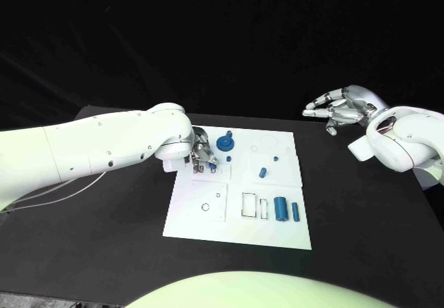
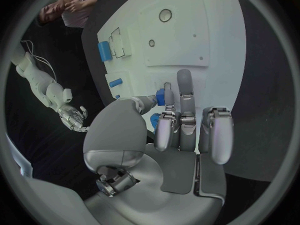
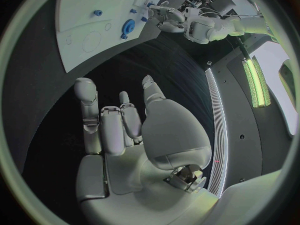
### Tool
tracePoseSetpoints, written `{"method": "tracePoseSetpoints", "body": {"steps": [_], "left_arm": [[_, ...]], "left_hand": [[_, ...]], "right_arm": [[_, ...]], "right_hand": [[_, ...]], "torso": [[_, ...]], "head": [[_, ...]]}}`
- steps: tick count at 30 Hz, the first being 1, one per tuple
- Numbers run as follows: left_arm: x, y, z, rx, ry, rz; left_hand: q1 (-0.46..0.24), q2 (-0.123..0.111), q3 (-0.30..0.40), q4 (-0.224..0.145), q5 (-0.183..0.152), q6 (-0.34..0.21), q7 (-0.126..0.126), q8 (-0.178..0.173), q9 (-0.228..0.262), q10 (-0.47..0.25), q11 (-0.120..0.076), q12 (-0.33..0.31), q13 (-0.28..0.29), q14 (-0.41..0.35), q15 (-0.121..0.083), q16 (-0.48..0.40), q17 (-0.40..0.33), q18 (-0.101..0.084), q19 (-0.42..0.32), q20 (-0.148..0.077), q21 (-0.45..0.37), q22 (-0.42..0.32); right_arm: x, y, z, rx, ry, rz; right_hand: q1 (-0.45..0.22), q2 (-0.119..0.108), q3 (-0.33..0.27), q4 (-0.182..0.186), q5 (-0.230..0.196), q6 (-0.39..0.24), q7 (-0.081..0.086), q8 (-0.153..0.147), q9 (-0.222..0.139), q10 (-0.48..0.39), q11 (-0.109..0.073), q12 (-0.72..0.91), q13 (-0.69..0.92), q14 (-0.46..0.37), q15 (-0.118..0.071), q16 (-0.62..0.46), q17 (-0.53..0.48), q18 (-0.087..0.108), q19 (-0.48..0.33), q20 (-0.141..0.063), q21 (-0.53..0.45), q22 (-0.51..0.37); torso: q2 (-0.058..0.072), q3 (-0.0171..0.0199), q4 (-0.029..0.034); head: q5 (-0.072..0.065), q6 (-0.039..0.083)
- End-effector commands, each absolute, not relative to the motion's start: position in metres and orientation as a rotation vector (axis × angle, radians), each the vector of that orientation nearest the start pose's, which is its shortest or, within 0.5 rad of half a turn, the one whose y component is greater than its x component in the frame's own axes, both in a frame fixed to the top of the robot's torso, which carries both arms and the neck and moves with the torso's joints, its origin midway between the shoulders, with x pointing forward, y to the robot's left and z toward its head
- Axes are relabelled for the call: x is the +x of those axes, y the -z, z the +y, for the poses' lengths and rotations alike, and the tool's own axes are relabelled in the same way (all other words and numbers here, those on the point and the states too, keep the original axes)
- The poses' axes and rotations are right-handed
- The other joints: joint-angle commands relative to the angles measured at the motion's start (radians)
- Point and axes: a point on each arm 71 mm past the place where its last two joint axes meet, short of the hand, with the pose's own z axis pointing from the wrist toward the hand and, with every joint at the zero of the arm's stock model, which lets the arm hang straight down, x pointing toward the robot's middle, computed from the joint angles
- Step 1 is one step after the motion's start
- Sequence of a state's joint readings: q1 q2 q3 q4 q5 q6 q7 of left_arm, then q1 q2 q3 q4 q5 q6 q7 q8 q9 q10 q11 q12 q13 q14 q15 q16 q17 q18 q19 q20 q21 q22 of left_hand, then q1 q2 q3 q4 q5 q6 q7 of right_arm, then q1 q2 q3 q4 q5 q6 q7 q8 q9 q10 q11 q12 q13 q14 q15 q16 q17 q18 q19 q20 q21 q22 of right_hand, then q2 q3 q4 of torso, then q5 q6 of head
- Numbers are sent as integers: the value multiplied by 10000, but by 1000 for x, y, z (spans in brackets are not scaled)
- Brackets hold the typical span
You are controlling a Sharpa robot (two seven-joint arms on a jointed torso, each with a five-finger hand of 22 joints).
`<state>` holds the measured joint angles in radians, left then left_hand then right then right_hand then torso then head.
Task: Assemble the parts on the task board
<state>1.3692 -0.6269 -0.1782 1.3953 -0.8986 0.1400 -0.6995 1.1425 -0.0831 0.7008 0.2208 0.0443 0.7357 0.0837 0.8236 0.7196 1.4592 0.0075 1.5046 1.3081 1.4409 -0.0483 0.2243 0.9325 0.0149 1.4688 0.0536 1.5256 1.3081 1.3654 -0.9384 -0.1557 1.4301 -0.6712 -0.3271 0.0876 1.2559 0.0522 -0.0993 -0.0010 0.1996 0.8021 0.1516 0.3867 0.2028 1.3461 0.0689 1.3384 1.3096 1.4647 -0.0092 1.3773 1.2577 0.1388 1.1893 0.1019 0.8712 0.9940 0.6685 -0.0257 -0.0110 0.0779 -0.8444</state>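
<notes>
The left hand pinches a small blue part low over the task board on the desk, beside the blue gear, while the right hand hovers off-board with fingers loosely apart, so I'd lower it straight, square to its seat.

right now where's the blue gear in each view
Head view: blue gear at the task board's far edge, just right of the left hand.
Left wrist view: I can't make it out.
Right wrist view: gear on the board, near the left hand.
Shared landmark: the left hand.
</notes>
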Motion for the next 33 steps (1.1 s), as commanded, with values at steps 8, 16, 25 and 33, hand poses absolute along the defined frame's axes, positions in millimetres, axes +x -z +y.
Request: {"method": "tracePoseSetpoints", "body": {"steps": [8,16,25,33], "left_arm": [[504,205,159,-1646,2235,23280],[503,209,157,-1509,2137,23583],[500,212,156,-1420,2131,23982],[499,212,155,-1296,2108,24068]], "left_hand": [[-145,-23,1841,-1768,38,48,-94,55,-17,118,-27,45,1275,54,8,-65,21,45,583,-53,40,1856],[-160,-31,1846,-1773,38,55,-96,61,-22,125,-28,49,1282,55,7,-66,22,44,586,-54,43,1862],[-174,-66,1857,-1818,39,59,-97,55,-54,146,-32,61,1305,59,4,-70,28,39,597,-57,53,1880],[-173,-108,1850,-1889,38,70,-94,28,-119,167,-33,71,1324,65,1,-75,37,39,598,-62,54,1883]], "right_arm": [[514,151,-284,5162,-9167,16531],[513,151,-284,5149,-9182,16545],[513,151,-284,5151,-9180,16553],[513,151,-283,5145,-9190,16562]], "right_hand": [[35,48,-47,-2,39,-45,8,56,9,14,3,-23,175,268,34,-62,-9,143,-40,2,-34,-8],[15,51,-73,10,48,-55,8,76,13,25,2,-13,181,271,34,-62,-1,141,-34,3,-39,-8],[-1,61,-90,23,60,-60,7,92,16,30,1,-8,182,278,34,-56,15,140,-25,3,-38,-4],[-16,67,-106,33,69,-64,6,107,20,36,1,-3,184,279,34,-62,11,139,-21,3,-43,-5]], "torso": [[10,3,-10],[13,-2,-15],[12,3,-8],[9,2,-6]], "head": [[27,-13],[34,-38],[25,-68],[31,-68]]}}
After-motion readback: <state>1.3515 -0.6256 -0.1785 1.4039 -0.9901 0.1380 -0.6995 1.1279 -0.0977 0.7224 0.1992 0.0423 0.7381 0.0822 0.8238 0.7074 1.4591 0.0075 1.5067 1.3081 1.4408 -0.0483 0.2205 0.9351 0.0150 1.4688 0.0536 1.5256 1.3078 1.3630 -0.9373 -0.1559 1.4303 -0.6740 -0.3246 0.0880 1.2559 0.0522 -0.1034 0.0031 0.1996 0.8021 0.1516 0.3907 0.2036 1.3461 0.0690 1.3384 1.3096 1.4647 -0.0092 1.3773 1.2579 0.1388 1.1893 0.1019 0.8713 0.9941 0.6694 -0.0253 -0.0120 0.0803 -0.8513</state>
